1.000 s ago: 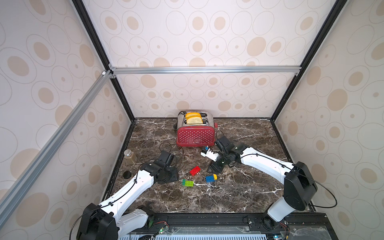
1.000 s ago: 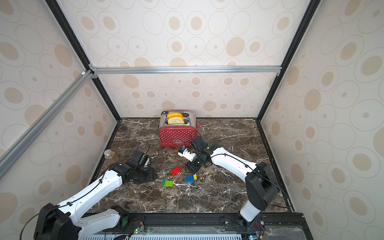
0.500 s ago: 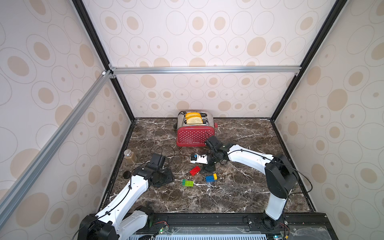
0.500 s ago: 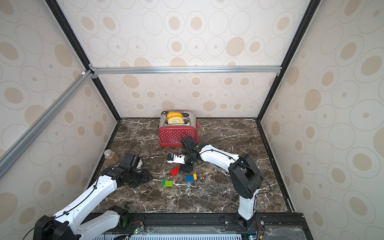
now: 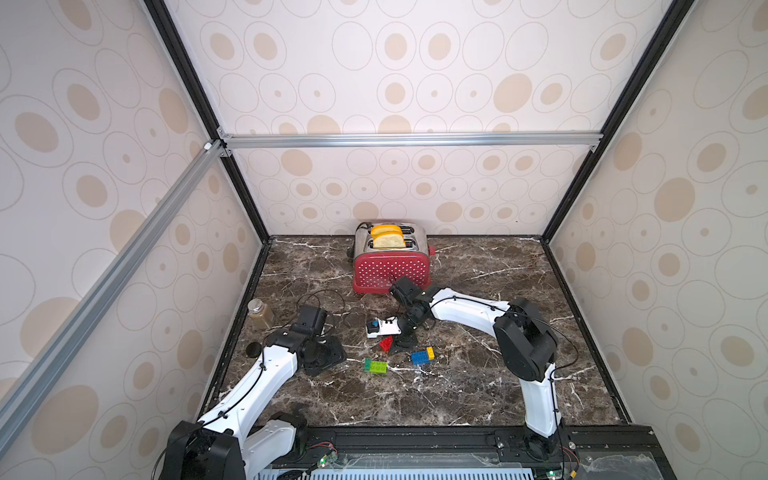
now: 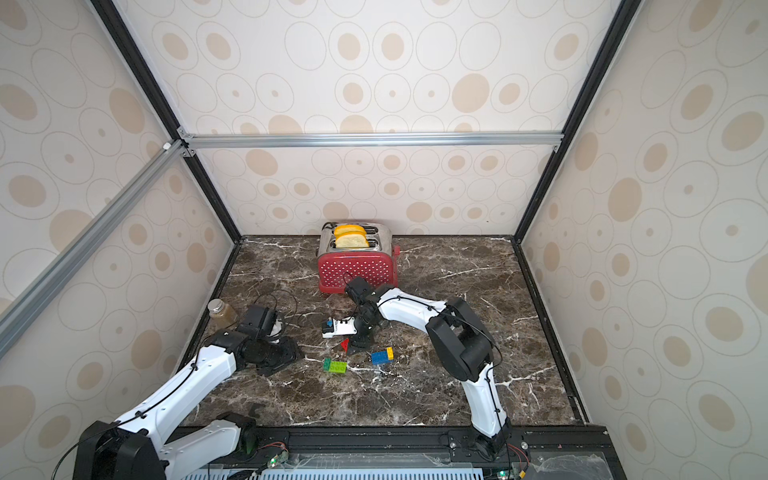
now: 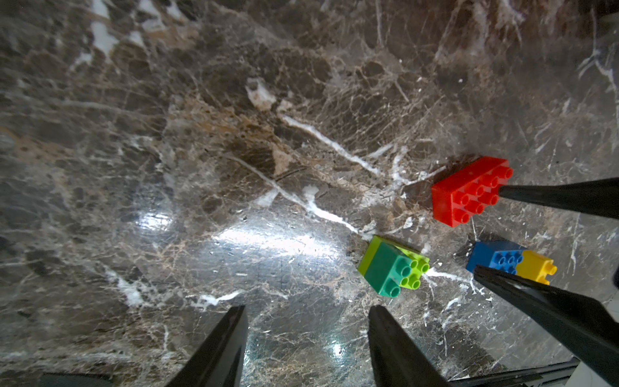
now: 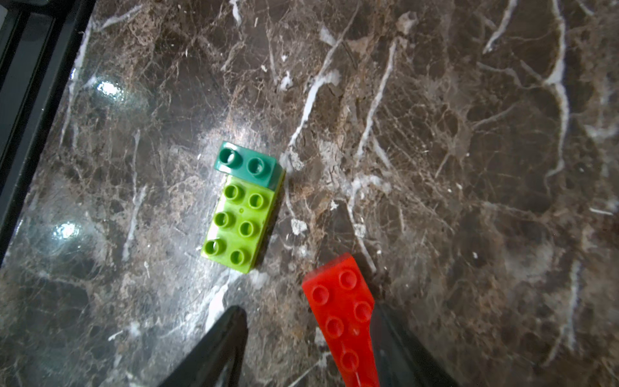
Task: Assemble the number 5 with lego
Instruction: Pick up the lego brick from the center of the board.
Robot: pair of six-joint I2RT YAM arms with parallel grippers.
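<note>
Studded red brick [image 8: 338,311], partly cut off, seemingly touched one finger [image 8: 402,341] of the wide right gripper [image 8: 306,308]; left gripper [image 7: 307,308] gaped empty over veined marble bench [image 8: 469,134].

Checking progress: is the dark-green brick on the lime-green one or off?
On: the dark-green brick sits atop one end of the lime-green brick, studs up.

Bare marble table [image 5: 478,374] across the right side and the near strip gives wide passage. The toaster [image 5: 390,270] blocks the far centre; a jar [image 5: 260,313] and looped cables [image 5: 332,291] crowd the left. In the middle, the red brick [image 5: 385,343], lime-green brick [image 5: 379,366] and blue brick [image 5: 419,357] leave only narrow gaps.
</note>
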